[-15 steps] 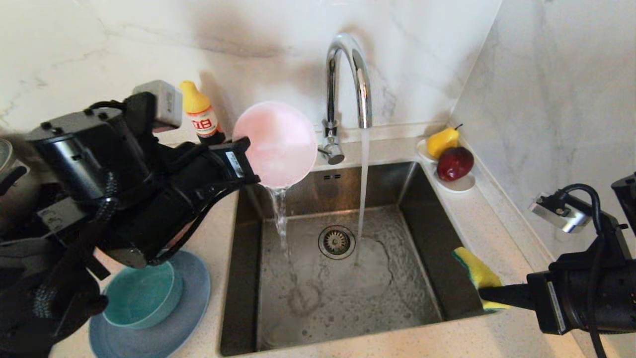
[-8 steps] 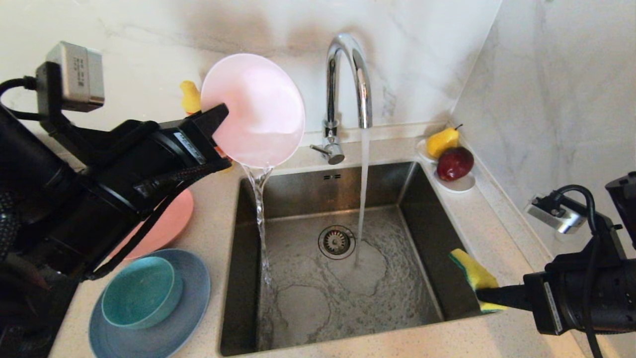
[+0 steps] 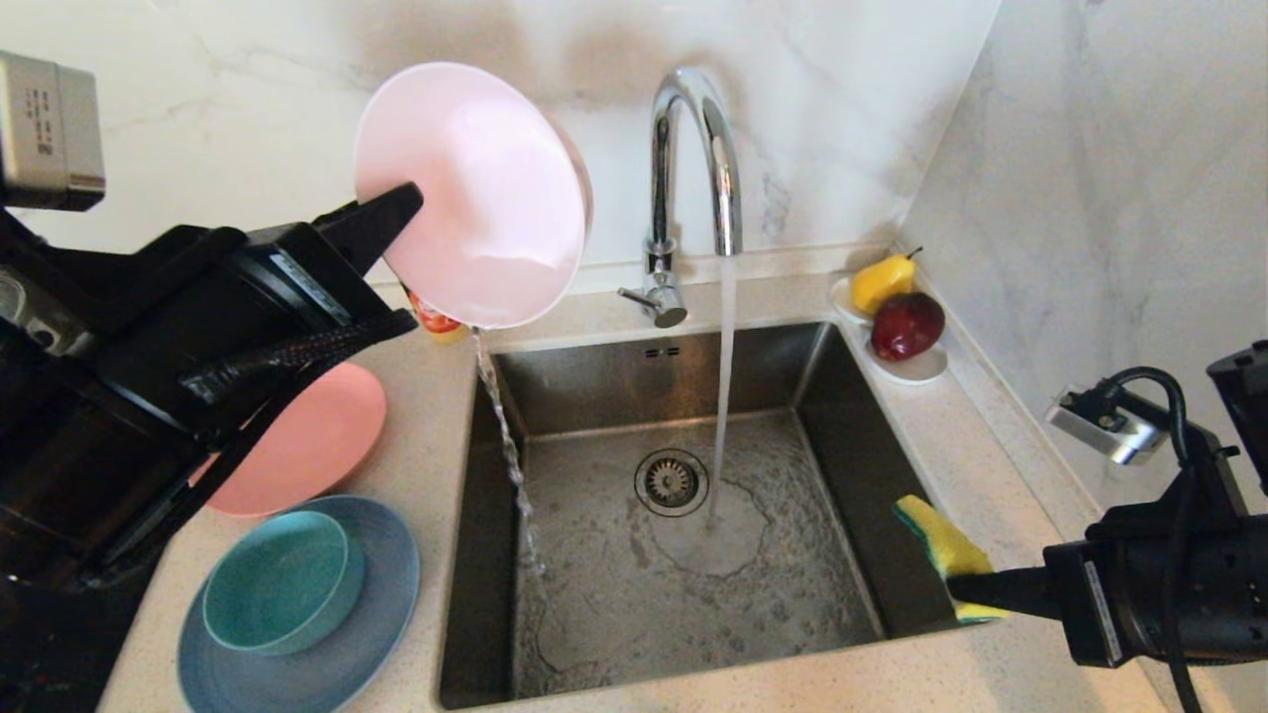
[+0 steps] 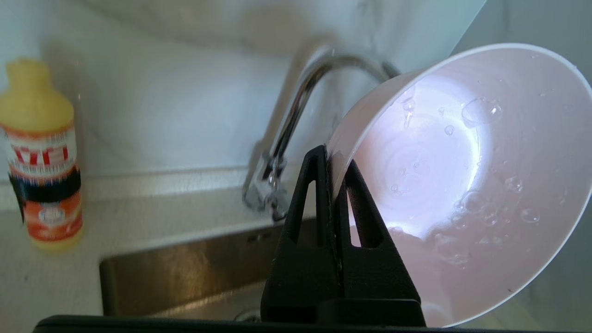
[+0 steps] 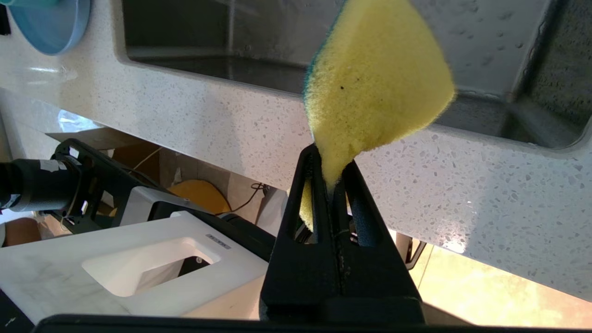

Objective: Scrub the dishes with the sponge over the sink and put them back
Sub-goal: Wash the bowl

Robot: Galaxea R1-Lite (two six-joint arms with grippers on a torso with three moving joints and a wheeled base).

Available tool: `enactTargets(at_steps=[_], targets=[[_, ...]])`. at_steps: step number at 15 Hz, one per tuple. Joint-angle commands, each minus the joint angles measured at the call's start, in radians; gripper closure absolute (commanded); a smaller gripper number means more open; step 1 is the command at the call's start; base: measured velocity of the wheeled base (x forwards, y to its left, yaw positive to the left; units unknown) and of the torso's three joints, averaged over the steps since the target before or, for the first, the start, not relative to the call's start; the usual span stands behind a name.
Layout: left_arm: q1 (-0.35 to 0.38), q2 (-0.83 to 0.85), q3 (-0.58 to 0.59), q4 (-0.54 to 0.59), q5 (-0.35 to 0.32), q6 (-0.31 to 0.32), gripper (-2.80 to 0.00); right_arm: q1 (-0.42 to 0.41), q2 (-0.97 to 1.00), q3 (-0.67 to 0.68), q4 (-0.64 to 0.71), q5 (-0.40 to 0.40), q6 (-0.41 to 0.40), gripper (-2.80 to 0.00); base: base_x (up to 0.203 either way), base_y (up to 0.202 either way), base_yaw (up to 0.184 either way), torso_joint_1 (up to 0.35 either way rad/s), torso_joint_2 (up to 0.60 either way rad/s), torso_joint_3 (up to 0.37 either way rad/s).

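My left gripper (image 3: 401, 233) (image 4: 333, 159) is shut on the rim of the pale pink bowl (image 3: 471, 193) (image 4: 462, 185), held high and tipped above the sink's (image 3: 852, 416) back left corner; a thin stream of water falls from the bowl into the basin. At the sink's front right edge my right gripper (image 3: 966, 584) (image 5: 330, 159) is shut on the yellow sponge (image 3: 941, 543) (image 5: 374, 78). On the counter to the left lie the salmon-pink plate (image 3: 312, 451) and the teal bowl (image 3: 277, 579), which sits on the light blue plate (image 3: 381, 619).
The chrome tap (image 3: 693, 149) is running into the basin beside the drain strainer (image 3: 672, 481). A yellow bottle (image 4: 44, 152) stands behind the bowl by the wall. A white saucer (image 3: 916, 368) with a pear and a red apple sits at the back right corner.
My left arm has lifted the pink bowl up and to the left, uncovering the salmon-pink plate. The stream from the bowl has thinned. The right arm has kept still.
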Motion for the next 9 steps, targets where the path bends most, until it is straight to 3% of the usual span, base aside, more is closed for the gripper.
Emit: enactTargets(at_steps=[1, 3, 7, 9], targets=[[0.0, 0.009, 0.009, 0.022, 0.001, -0.001, 0.0, 0.001, -0.011, -0.002, 0.002, 0.003, 0.002, 0.0, 0.0, 0.0, 0.0, 0.0, 0.0, 0.0], [0.006, 0.014, 0.002, 0.19, 0.002, 0.0, 0.0, 0.002, -0.022, -0.003, 0.003, 0.029, 0.004, 0.0, 0.0, 0.0, 0.0, 0.0, 0.0, 0.0], [0.046, 0.004, -0.139, 0.732, -0.013, -0.029, 0.0, 0.017, -0.037, -0.025, 0.01, 0.083, 0.005, 0.0, 0.0, 0.0, 0.0, 0.0, 0.0, 0.0], [0.05, 0.0, -0.186, 0.931, -0.028, -0.043, 0.0, 0.032, -0.03, -0.052, 0.011, 0.113, 0.005, 0.0, 0.0, 0.0, 0.0, 0.0, 0.0, 0.0]])
